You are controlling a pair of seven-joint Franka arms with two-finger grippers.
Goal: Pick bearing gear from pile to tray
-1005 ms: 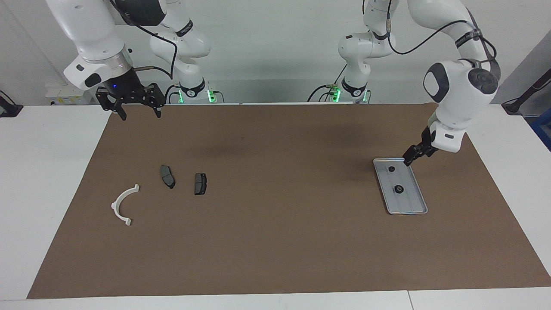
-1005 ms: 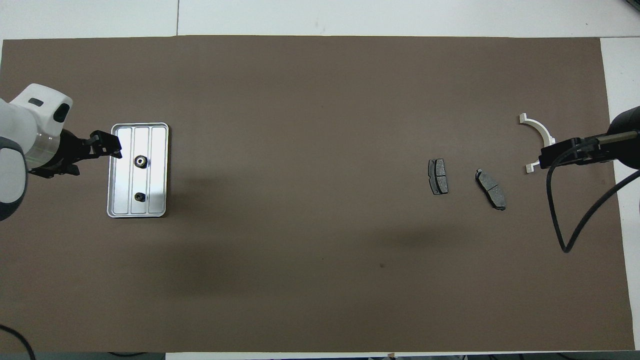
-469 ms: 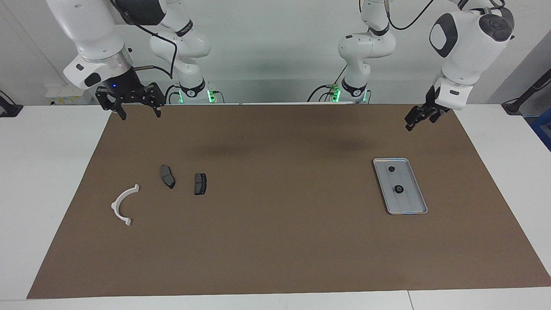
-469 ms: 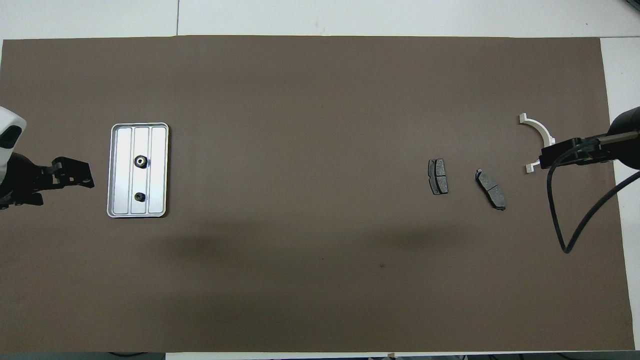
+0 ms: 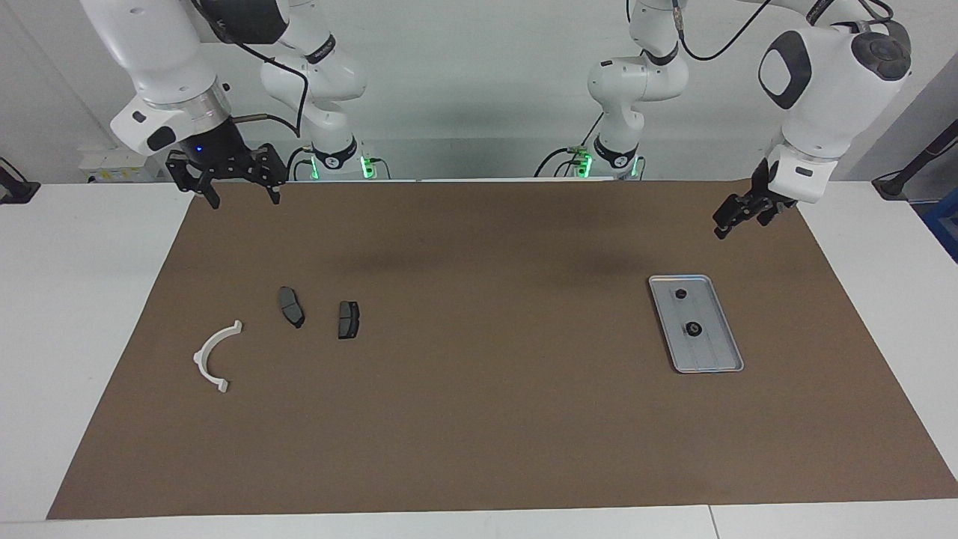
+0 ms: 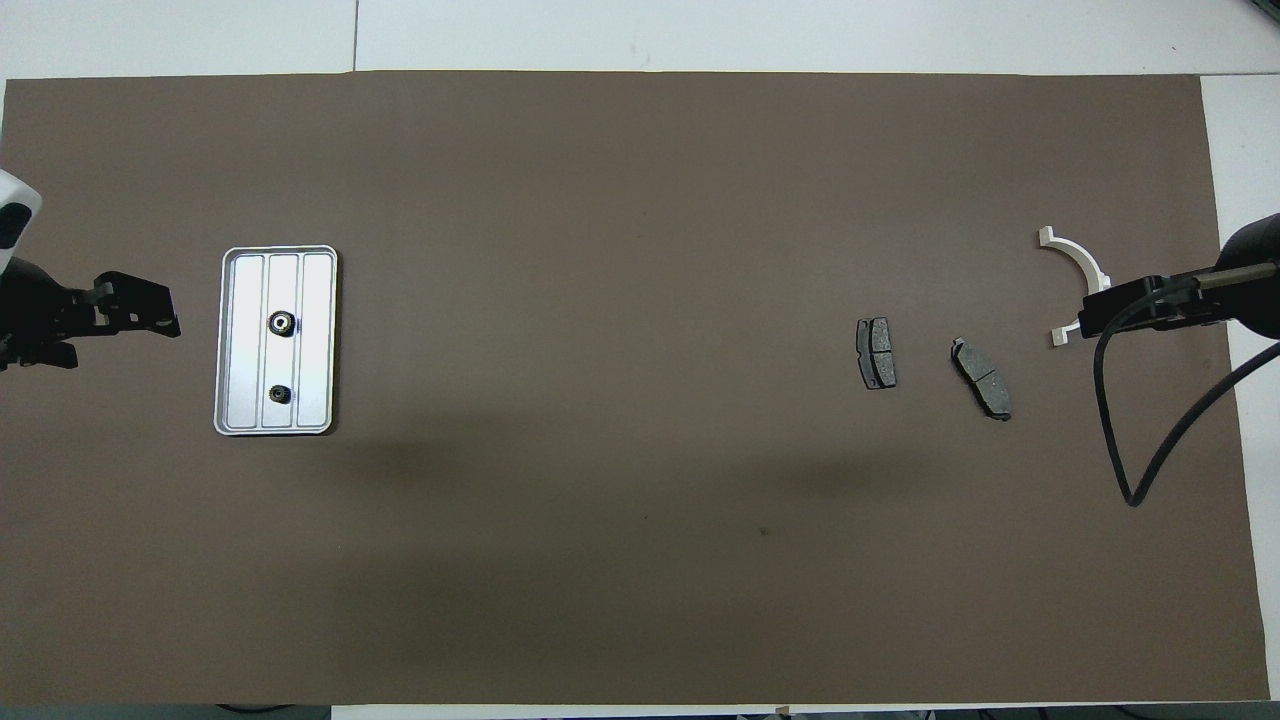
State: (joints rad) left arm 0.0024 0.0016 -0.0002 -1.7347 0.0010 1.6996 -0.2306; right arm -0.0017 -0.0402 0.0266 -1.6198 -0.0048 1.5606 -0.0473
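Note:
The silver tray (image 5: 718, 352) lies on the brown mat toward the left arm's end and also shows in the overhead view (image 6: 315, 330). Two small black round pieces (image 5: 680, 293) (image 5: 693, 329) lie in it. The pile lies toward the right arm's end. It is two dark brake pads (image 5: 291, 306) (image 5: 347, 319) and a white arc (image 5: 213, 357). My left gripper (image 5: 727, 223) hangs empty in the air over the mat beside the tray. My right gripper (image 5: 244, 199) is open and empty, raised over the mat's edge by the robots.
The brown mat (image 5: 479, 419) covers most of the white table. A black cable (image 6: 1130, 430) loops from the right arm over the mat beside the pads. In the overhead view the right gripper (image 6: 1095, 310) covers part of the white arc (image 6: 1075, 262).
My left gripper has lifted from the tray's rim up and away toward the left arm's end of the table. The right arm and all the parts have stayed still.

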